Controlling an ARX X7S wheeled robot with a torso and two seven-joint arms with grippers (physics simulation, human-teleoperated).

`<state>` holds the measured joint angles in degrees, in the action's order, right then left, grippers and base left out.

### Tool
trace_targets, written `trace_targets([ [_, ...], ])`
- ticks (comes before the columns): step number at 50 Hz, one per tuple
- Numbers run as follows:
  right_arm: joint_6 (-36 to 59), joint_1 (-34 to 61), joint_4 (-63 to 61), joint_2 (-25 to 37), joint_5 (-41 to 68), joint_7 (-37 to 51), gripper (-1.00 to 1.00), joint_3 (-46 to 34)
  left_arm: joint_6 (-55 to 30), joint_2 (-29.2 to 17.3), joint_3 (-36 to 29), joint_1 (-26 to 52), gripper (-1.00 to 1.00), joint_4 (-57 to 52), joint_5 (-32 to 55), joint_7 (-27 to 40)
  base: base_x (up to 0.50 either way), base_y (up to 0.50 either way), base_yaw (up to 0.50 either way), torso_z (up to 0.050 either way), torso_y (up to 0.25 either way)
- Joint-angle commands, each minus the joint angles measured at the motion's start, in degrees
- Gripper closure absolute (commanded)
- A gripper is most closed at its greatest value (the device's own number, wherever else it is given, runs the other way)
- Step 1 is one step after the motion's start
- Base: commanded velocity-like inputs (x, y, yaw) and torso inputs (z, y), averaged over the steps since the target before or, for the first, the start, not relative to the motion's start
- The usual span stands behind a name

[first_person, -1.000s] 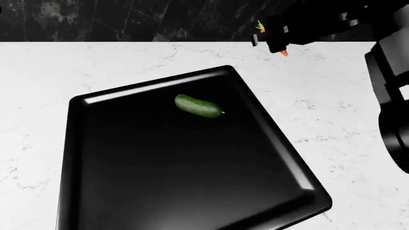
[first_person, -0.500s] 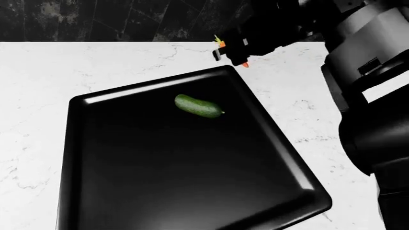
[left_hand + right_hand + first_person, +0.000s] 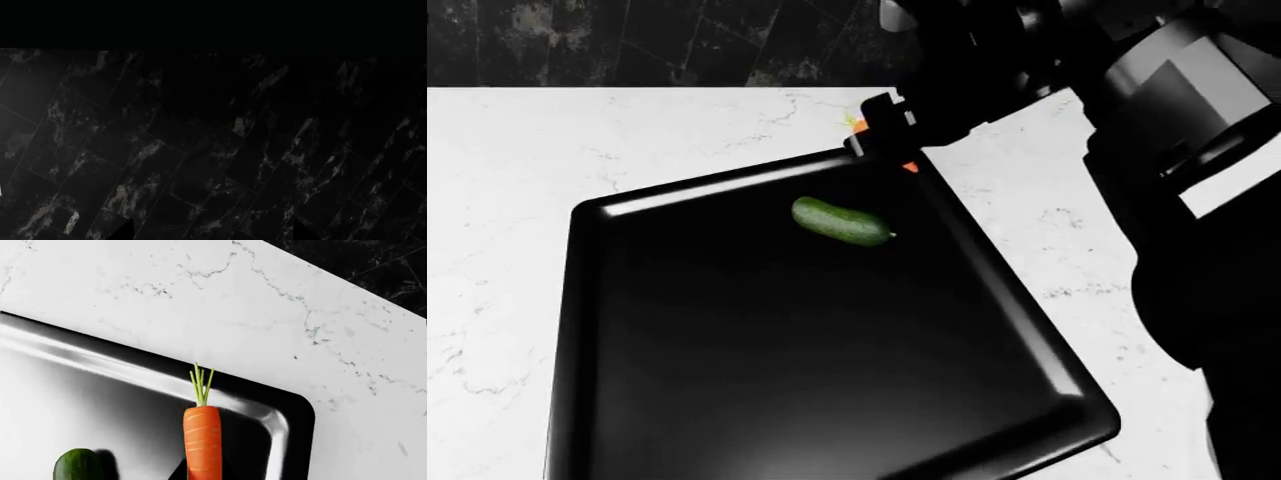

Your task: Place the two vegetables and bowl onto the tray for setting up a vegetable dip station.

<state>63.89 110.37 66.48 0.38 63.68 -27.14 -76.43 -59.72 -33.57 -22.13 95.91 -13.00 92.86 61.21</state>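
Observation:
The black tray (image 3: 801,350) lies on the white counter, and the dark green cucumber (image 3: 842,222) rests in its far part. My right gripper (image 3: 881,135) hangs over the tray's far right corner, shut on the orange carrot (image 3: 910,167). In the right wrist view the carrot (image 3: 202,440) sticks out lengthways from the right gripper (image 3: 202,476), leafy top outward. Below it are the tray's rounded corner (image 3: 293,410) and the cucumber (image 3: 78,465). My left gripper (image 3: 212,235) is open and empty, facing a dark wall. The bowl is out of view.
White marble counter (image 3: 507,150) surrounds the tray on the left, far and right sides. A dark marbled wall (image 3: 627,40) runs along the back. My right arm's bulky links (image 3: 1214,250) fill the right edge of the head view.
My right arm has carried the carrot leftward and down, from above the counter behind the tray to the tray's far right corner. The cucumber and tray have not moved.

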Motion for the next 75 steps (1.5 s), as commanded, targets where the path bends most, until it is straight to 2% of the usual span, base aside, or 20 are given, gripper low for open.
trace_targets([
  [1,0.69,-1.50,-0.76,0.41,1.62,0.81,1.00,-0.79,0.20,-0.07,-0.17,0.01,-1.00,-0.03,-0.07,-0.10,0.00,0.00,0.00,0.000,0.000],
  [14,0.30,-2.09,-0.81,0.07,1.92,0.59,1.00,-0.89,0.38,-0.19,-0.34,0.20,-1.00,0.07,-0.14,-0.23,0.00,0.00,0.00,0.000,0.000],
  [15,0.14,-2.05,-0.80,0.08,1.82,0.54,-1.00,-1.00,0.43,-0.18,-0.35,0.19,-1.00,0.13,-0.22,-0.30,0.00,0.00,0.00,0.000,0.000],
  [26,0.83,-2.01,-2.42,1.07,3.23,2.32,-1.00,0.21,0.46,-0.27,-0.51,0.30,-1.00,0.00,0.10,-0.06,0.00,0.00,0.00,0.000,0.000],
  [28,1.24,-1.79,-4.57,2.52,4.64,4.93,-1.00,1.83,0.56,-0.29,-0.54,0.21,-1.00,0.03,-0.09,-0.22,0.00,0.00,0.00,0.000,0.000],
  [33,1.24,-1.66,-15.12,8.51,10.43,18.36,-1.00,9.26,0.52,-0.27,-0.65,0.34,-1.00,-0.14,0.15,-0.01,0.00,0.00,0.00,0.000,0.000],
  [37,-3.77,-3.01,-25.10,13.91,14.27,38.09,-1.00,17.41,0.54,-0.30,-0.64,0.49,-1.00,-0.18,0.35,0.17,0.00,0.00,0.00,0.000,0.000],
  [38,-5.05,-3.76,-30.99,15.98,14.53,43.39,-1.00,18.75,0.57,-0.34,-0.63,0.48,-1.00,-0.17,0.35,0.19,0.00,0.00,0.00,0.000,0.000],
  [40,-5.50,-4.65,-35.56,17.57,15.13,47.89,-1.00,19.80,0.60,-0.35,-0.62,0.57,-1.00,-0.20,0.42,0.28,0.00,0.00,0.00,0.000,0.000],
  [41,-10.67,-6.81,-43.89,20.12,12.53,56.42,-1.00,21.60,0.55,-0.36,-0.56,0.75,-1.00,-0.23,0.73,0.50,0.00,0.00,0.00,0.000,0.000],
  [42,-7.42,-6.41,-47.38,20.97,13.55,60.49,-1.00,20.85,0.62,-0.37,-0.46,0.79,-1.00,-0.24,0.90,0.61,0.00,0.00,0.00,0.000,0.000],
  [52,-9.37,-10.24,-68.46,26.77,27.20,76.60,-1.00,31.03,1.12,-0.53,0.23,1.23,-1.00,-0.88,2.13,1.85,0.00,0.00,0.00,0.000,0.000],
  [60,-13.72,-14.94,-76.81,30.00,30.18,84.04,-1.00,35.00,1.02,-0.61,0.28,1.41,-1.00,-0.69,3.82,3.04,0.00,0.00,0.00,0.000,0.177],
  [69,-12.57,-12.08,-76.38,29.43,34.12,87.74,-1.00,35.63,1.15,-0.73,0.40,2.24,-1.00,-1.18,3.67,2.71,-0.01,0.00,0.00,0.000,0.113],
  [75,-11.52,-11.16,-76.75,29.67,34.94,88.82,-1.00,35.14,1.36,-0.77,0.36,2.25,-1.00,-1.13,3.37,2.48,-0.46,0.00,0.00,0.000,0.000],
])
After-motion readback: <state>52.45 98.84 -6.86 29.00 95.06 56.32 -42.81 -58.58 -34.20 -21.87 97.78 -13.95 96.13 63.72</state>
